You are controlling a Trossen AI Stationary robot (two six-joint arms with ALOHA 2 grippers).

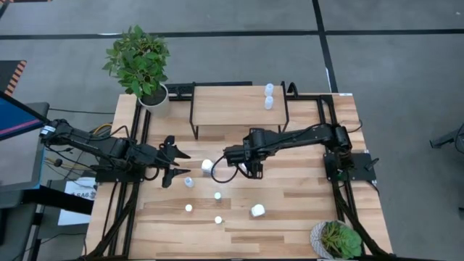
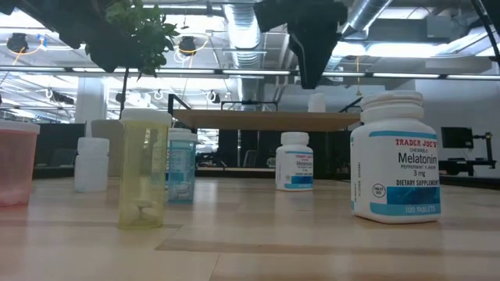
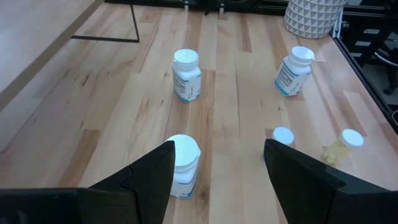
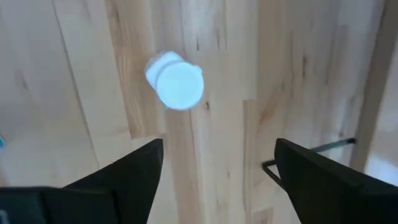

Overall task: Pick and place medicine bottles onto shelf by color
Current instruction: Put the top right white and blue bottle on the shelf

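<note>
Left gripper (image 1: 176,169) is raised over the left-centre of the table (image 1: 290,217), jaws spread wide, holding nothing. A pale blue bottle (image 1: 189,182) stands just right of its fingertips; in the left wrist view a chunky white bottle (image 3: 181,164) is framed between the two open fingers (image 3: 149,180), upright, not touched.

Right gripper (image 1: 230,155) reaches in from the right, hovering mid-table just in front of the shelf (image 1: 228,105), jaws apart and empty. A chunky white bottle (image 1: 207,167) stands just left and near of it; the right wrist view looks straight down on its cap (image 4: 179,85), ahead of the open fingers (image 4: 130,177).

Shelf is at the far centre of the table. Two bottles (image 1: 269,96) already stand at its far right end.

Loose on the table nearer the front: three small white-capped bottles (image 1: 217,196), (image 1: 188,208), (image 1: 217,220) and another chunky white one (image 1: 257,211) to their right. All upright as far as visible.

Potted plant (image 1: 141,65) at the far left corner, a second plant (image 1: 337,239) at the near right corner.
</note>
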